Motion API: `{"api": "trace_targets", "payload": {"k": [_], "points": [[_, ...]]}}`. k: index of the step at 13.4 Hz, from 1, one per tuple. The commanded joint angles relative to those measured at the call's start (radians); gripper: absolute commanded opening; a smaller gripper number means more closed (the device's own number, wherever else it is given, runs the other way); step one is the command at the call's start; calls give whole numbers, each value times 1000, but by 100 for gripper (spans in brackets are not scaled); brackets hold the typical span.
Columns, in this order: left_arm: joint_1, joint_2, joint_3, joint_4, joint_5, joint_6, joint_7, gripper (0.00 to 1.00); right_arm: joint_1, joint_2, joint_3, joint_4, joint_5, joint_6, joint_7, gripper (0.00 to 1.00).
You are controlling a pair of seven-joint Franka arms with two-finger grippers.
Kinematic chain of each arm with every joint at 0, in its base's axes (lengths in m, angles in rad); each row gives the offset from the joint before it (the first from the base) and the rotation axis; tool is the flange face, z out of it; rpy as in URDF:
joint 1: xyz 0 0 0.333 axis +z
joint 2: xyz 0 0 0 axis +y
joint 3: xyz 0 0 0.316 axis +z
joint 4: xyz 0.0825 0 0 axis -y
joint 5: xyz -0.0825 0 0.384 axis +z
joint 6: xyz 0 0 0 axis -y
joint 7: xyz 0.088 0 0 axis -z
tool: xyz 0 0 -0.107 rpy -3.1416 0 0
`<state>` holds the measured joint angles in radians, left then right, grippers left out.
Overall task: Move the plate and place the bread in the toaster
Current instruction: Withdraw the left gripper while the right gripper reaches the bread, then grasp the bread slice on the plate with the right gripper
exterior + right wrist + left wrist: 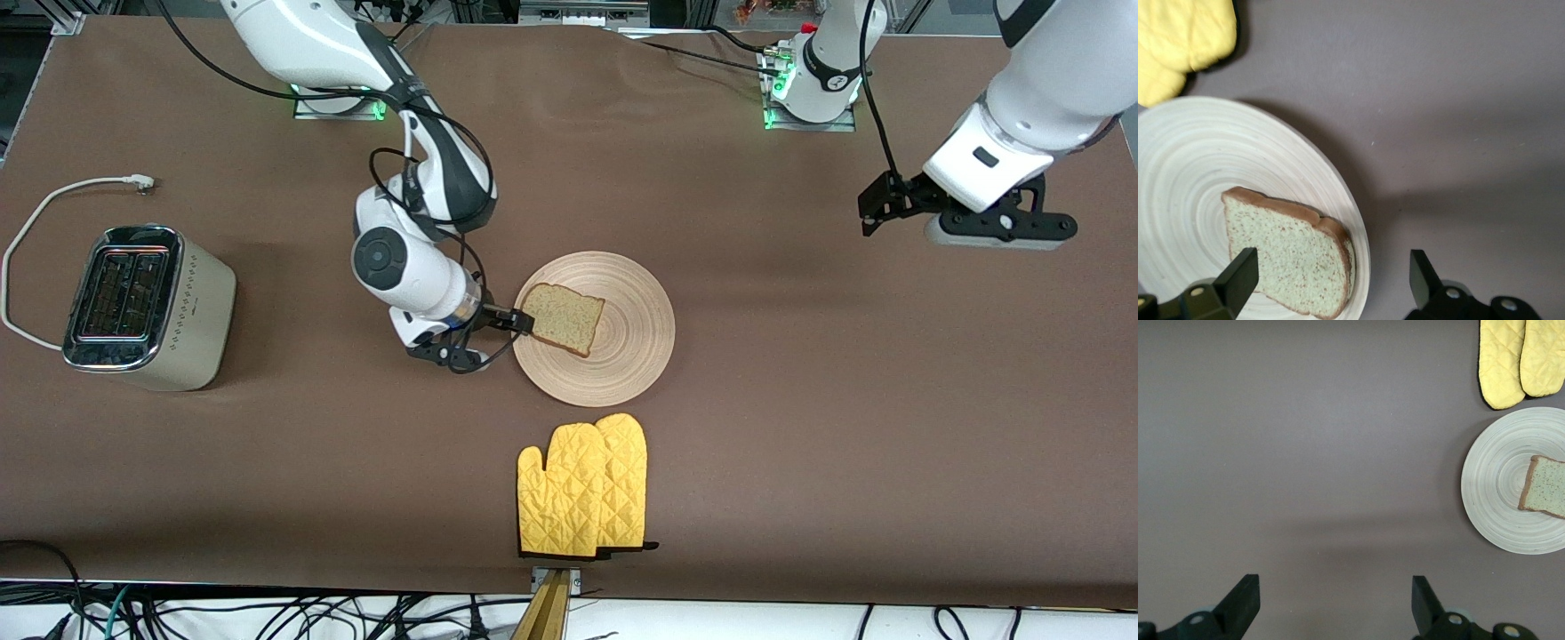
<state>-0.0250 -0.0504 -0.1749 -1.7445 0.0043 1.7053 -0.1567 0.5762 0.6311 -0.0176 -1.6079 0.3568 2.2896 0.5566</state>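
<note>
With its jaws wide, the right gripper [524,322] beside the plate [636,356] may nudge the bread [562,318] off instead of gripping it, while the left gripper [876,213] waits open, well apart.

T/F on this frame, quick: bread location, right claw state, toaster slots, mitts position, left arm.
1. The bread lies on the plate. True.
2. The right claw is shut on the bread. False: its fingers are open at the slice's edge.
3. The toaster already holds a slice. False: both slots look empty.
4. The yellow oven mitts lie nearer the front camera than the plate. True.
5. The left claw is over the plate. False: it waits open above bare table toward the left arm's end.
</note>
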Motion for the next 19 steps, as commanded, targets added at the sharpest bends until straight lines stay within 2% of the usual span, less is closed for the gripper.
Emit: {"api": "trace_targets", "payload": {"k": [1, 6, 16, 17, 19], "points": [[-9, -19, 15, -24, -20, 11, -4, 100, 31, 28, -10, 10, -13, 16, 22, 100], [1, -16, 15, -21, -20, 10, -4, 100, 79, 64, -13, 13, -15, 57, 22, 100], [1, -5, 15, -7, -20, -10, -17, 100, 117, 82, -12, 14, -27, 57, 20, 99], [1, -3, 15, -7, -20, -10, -17, 100, 117, 82, -12, 14, -27, 57, 20, 94], [1, -3, 15, -7, -20, -10, -18, 100, 119, 84, -12, 13, -30, 57, 17, 69]]}}
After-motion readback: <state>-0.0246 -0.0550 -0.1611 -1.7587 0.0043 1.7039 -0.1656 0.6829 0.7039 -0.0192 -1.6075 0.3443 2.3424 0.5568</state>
